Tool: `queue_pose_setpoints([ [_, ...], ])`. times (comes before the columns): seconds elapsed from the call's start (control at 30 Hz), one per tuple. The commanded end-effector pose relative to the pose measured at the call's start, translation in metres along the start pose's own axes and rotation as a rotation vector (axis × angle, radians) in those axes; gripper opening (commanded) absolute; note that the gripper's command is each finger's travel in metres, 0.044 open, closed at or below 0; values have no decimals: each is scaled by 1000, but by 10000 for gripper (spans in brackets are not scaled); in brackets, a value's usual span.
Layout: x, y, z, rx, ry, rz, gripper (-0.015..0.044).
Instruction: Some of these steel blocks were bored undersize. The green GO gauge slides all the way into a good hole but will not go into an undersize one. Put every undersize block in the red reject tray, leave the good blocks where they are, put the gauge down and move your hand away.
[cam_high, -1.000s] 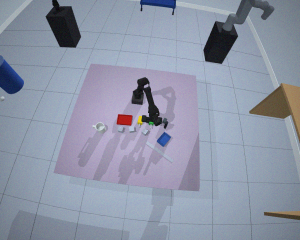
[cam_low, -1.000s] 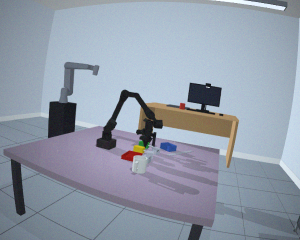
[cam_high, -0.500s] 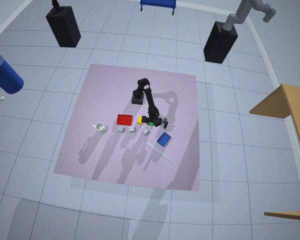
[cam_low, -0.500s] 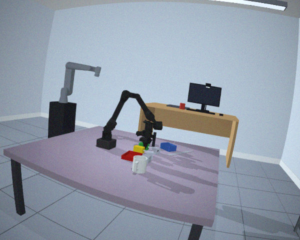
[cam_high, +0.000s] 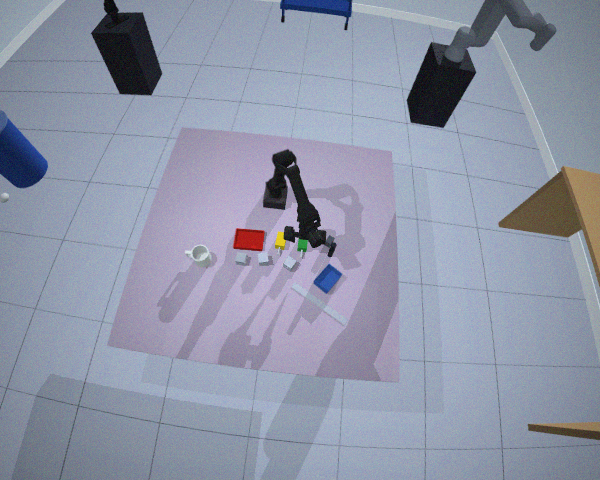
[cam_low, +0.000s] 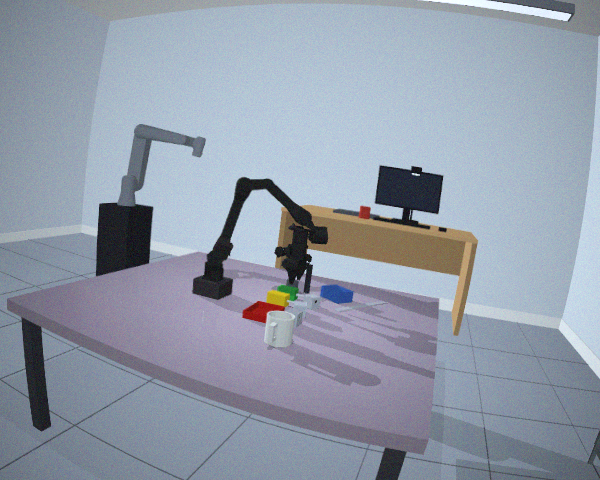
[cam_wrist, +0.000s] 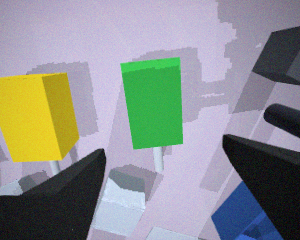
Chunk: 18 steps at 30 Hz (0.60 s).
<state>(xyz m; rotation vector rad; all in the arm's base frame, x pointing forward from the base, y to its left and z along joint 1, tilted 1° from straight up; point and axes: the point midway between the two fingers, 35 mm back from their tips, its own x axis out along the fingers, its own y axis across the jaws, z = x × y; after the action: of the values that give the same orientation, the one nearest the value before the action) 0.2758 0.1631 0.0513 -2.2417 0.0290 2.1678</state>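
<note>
Sequence: left to right, top view. A blue cylinder (cam_high: 22, 155) stands well left of the gripper, off the bench (cam_high: 210, 160) (cam_low: 150, 330). Beyond the bench's far edge is a black pedestal (cam_high: 127, 55). On the pink-mauve bench surface, a white mug (cam_high: 201, 255) (cam_low: 280, 329) is located left of the gripper. Next is the red reject tray (cam_high: 249, 239) (cam_low: 259, 312), with three steel blocks (cam_high: 264, 258) (cam_low: 312, 300) (cam_wrist: 120, 215) placed in a row outside it. A yellow gauge (cam_high: 280, 240) (cam_low: 277, 298) (cam_wrist: 30, 117) lies just left of the gripper (cam_high: 306, 239) (cam_low: 301, 286) (cam_wrist: 164, 147). The gripper's fingers are spread apart; the green GO gauge (cam_high: 302, 245) (cam_low: 288, 292) (cam_wrist: 154, 107) rests on the bench in the space between them, unclamped. Right of the gripper: a blue tray (cam_high: 328, 278) (cam_low: 336, 293) (cam_wrist: 240, 210). Across the tiled floor, a grey arm (cam_high: 487, 22) (cam_low: 140, 155) stands on its pedestal; a wooden desk (cam_high: 537, 212) (cam_low: 390, 245) is farthest right.
</note>
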Motion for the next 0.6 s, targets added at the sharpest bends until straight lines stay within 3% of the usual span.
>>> queue_pose_setpoints([
  [0.0, -17, 1, 2, -4, -5, 2, 440],
  [0.07, -11, -1, -1, 0, 12, -8, 440],
  [0.23, -14, 42, -40, 317, 13, -3, 325],
  [0.57, -20, 194, -101, 1174, 19, 11, 325],
])
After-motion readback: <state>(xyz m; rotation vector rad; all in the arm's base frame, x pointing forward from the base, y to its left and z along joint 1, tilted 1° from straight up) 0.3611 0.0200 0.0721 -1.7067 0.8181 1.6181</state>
